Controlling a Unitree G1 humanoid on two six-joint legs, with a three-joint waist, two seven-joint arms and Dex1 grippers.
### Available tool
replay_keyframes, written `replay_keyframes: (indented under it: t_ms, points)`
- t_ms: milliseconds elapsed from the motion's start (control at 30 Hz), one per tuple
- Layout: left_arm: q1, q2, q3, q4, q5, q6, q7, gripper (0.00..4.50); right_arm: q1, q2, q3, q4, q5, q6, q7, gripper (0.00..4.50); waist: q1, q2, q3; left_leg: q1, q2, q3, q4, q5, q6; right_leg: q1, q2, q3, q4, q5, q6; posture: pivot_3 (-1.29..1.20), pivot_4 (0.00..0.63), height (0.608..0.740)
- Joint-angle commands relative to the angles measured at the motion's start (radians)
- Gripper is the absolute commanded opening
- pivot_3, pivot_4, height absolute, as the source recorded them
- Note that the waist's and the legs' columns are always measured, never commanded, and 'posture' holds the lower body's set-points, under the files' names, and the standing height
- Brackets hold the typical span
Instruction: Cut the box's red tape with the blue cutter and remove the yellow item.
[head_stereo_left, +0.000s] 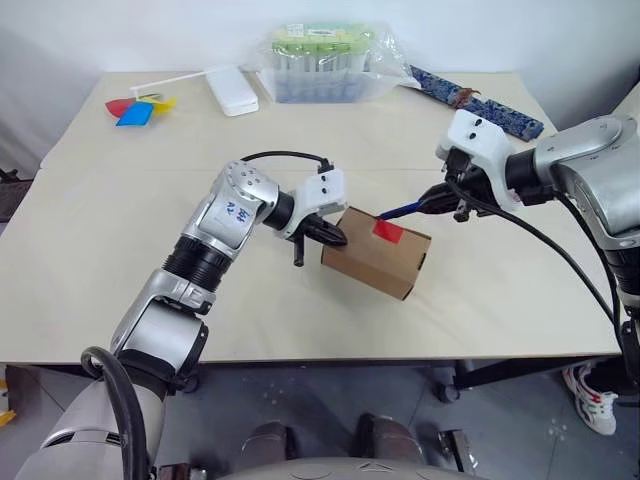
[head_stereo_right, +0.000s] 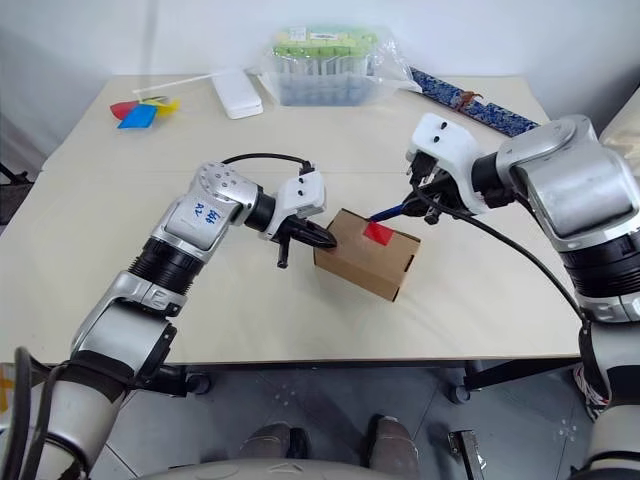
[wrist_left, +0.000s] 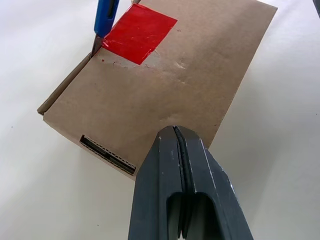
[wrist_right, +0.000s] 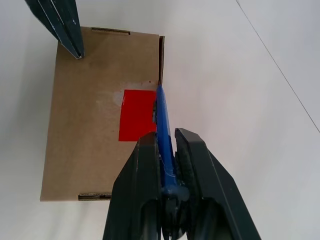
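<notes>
The brown box (head_stereo_left: 375, 262) lies mid-table, with the red tape (head_stereo_left: 387, 231) on its top at the far edge. My left gripper (head_stereo_left: 335, 238) is shut with nothing in it, and its tips rest on the box's top near the left end (wrist_left: 176, 132). My right gripper (wrist_right: 167, 137) is shut on the blue cutter (wrist_right: 162, 112). The cutter's dark tip (wrist_left: 95, 47) touches the flap seam at the corner of the red tape (wrist_left: 137, 32). The yellow item is in view.
At the table's back stand a plastic-wrapped green-topped container (head_stereo_left: 325, 62), a flat white case (head_stereo_left: 231, 90) and a red-blue-yellow pinwheel (head_stereo_left: 138, 108). A long blue patterned strip (head_stereo_left: 478, 102) lies behind my right arm. The table's front edge (head_stereo_left: 300, 355) is close to the box.
</notes>
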Motion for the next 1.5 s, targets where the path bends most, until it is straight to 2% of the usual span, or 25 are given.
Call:
replay_keyframes:
  t_ms: [33,400,767,1300,1500]
  points:
    - [0.041,-0.003,-0.066,0.007,0.05,0.036,-0.001,0.0,-0.022,-0.039,0.015,-0.008,-0.043,-0.001,0.032,0.16,0.0,0.0,0.0,0.0,0.0,0.0,0.0,0.0,0.0,0.0,0.0,0.0,0.0,0.0,0.0,0.0,0.15,0.74]
    - [0.043,-0.016,-0.078,0.012,0.069,0.058,0.034,0.0,-0.058,-0.026,0.029,0.04,-0.104,-0.017,0.07,0.16,0.007,0.0,0.0,0.0,0.0,0.0,0.001,0.0,0.0,0.001,0.0,0.0,0.0,0.0,0.0,0.0,0.15,0.74]
    - [0.011,-0.038,-0.08,0.084,0.085,0.038,0.064,0.0,-0.121,-0.002,0.042,0.043,-0.08,0.132,0.09,0.16,0.018,0.0,0.0,0.001,0.0,0.0,0.003,0.0,0.0,0.001,0.0,0.001,0.001,0.0,0.0,0.0,0.15,0.74]
    - [-0.001,-0.062,-0.084,0.119,0.098,0.033,0.08,0.0,-0.083,-0.086,0.143,0.082,-0.184,0.0,0.175,0.16,0.021,0.0,-0.001,0.001,0.0,-0.001,0.004,0.0,0.001,0.003,-0.001,0.001,0.001,0.0,0.0,0.0,0.15,0.74]
    - [0.004,-0.065,-0.087,0.117,0.102,0.035,0.091,0.0,-0.098,-0.069,0.16,0.076,-0.185,0.076,0.193,0.16,0.021,0.0,-0.001,0.001,0.0,-0.001,0.005,0.0,0.001,0.003,-0.001,0.001,0.001,0.0,0.0,0.0,0.15,0.74]
